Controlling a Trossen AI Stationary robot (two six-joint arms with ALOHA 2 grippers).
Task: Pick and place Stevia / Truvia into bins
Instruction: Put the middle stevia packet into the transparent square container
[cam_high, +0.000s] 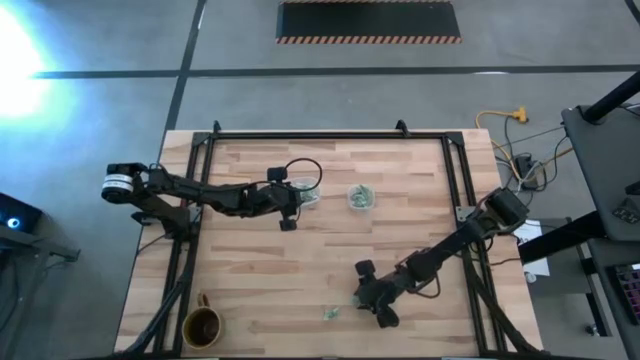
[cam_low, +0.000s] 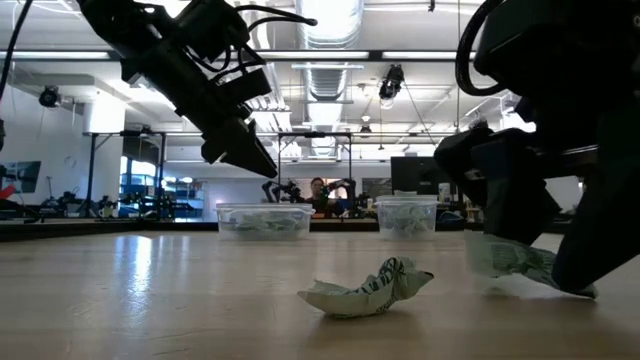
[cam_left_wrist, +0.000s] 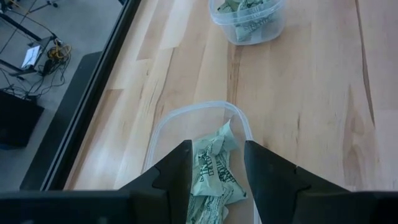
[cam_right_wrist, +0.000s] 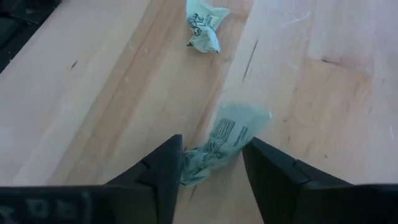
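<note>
Two loose sweetener packets remain on the surface near its 6 o'clock edge. One packet (cam_right_wrist: 233, 134) lies between the right gripper's (cam_right_wrist: 211, 165) jaws, which straddle it, still parted around it and not yet clamped; I cannot tell whether they touch it. The other, a crumpled packet (cam_right_wrist: 204, 25), lies just beyond it, apart from the gripper.

Up toward 12 o'clock stand the two clear bins. The wider bin (cam_left_wrist: 168, 124) already holds several packets, and the left gripper (cam_left_wrist: 216, 174) hangs right over it with jaws apart and nothing between them, the packets lying below in the bin. The smaller bin (cam_left_wrist: 249, 28), just beside it toward 3 o'clock, also holds a heap of packets.

A brown mug (cam_high: 202, 325) sits at the 7 o'clock corner, well apart from everything and no part of the job.

By the look of it, the sorting is nearly finished: most packets are binned, and only these two near the right arm remain to be lifted and carried over.
</note>
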